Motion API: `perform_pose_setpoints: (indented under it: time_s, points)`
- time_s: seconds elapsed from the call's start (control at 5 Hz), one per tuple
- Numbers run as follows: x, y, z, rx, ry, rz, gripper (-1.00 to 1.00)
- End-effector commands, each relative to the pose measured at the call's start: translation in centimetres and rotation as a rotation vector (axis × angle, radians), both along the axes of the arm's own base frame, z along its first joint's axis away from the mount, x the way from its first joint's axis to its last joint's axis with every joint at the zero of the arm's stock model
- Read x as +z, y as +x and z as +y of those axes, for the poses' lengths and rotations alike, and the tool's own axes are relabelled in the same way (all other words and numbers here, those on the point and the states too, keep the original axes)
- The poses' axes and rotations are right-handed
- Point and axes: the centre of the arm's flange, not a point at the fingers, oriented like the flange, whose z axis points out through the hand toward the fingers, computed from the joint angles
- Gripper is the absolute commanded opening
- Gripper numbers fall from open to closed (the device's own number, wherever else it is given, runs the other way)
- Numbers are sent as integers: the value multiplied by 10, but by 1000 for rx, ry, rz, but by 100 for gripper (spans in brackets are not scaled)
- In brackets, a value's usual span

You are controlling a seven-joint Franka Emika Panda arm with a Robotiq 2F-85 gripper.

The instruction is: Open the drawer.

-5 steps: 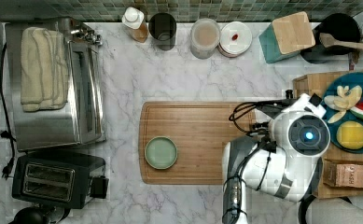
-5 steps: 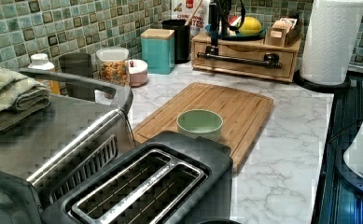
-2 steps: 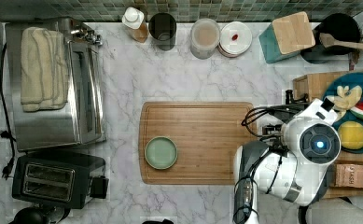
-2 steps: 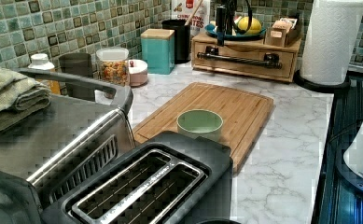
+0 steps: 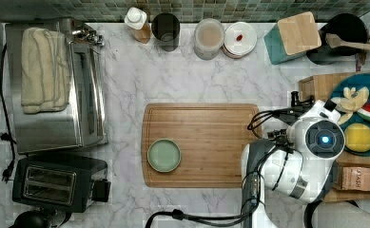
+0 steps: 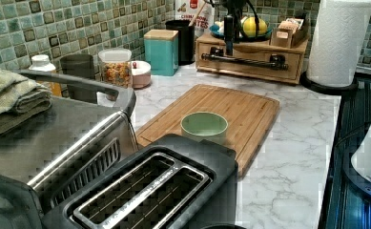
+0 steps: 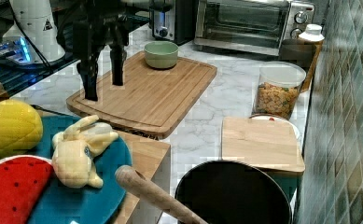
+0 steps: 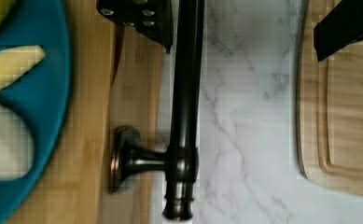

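Observation:
The drawer (image 6: 248, 67) is a light bamboo box at the far end of the counter in the left view, and its front sits flush. Its long black bar handle (image 6: 245, 60) crosses the front; in the wrist view the handle (image 8: 186, 93) runs between my fingers. My gripper (image 8: 244, 23) is open and straddles the bar, with one finger (image 8: 142, 18) by the drawer front and the other (image 8: 345, 25) over the cutting board's edge. Neither finger touches the bar. In the right view the gripper (image 7: 104, 81) hangs fingers down, and in the left view the gripper (image 6: 228, 45) stands right over the handle.
A brown cutting board (image 5: 201, 142) with a green bowl (image 5: 163, 155) lies just before the drawer. A blue plate (image 5: 363, 90) of toy fruit rests on the drawer box. Toaster oven (image 5: 59, 90), toaster (image 5: 54, 183), jars (image 5: 209, 38) and a paper towel roll (image 6: 340, 43) line the edges.
My arm has moved slightly toward the top view's right, beside the drawer. In the left view the gripper has come down over the handle.

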Motion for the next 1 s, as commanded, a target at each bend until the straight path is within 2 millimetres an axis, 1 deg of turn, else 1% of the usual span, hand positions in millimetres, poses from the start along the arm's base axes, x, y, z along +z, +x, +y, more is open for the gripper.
perform_pose_setpoints:
  time_s: [0.2,0.4,0.8,1.0]
  points:
    - [-14,-8,-57,-29,-27,-73,100]
    - [-29,-8,-55,-46,4,-80,100]
    - [-60,-7,-27,-131,54,-64,100]
    - [-78,-5,-29,-128,38,-80,100]
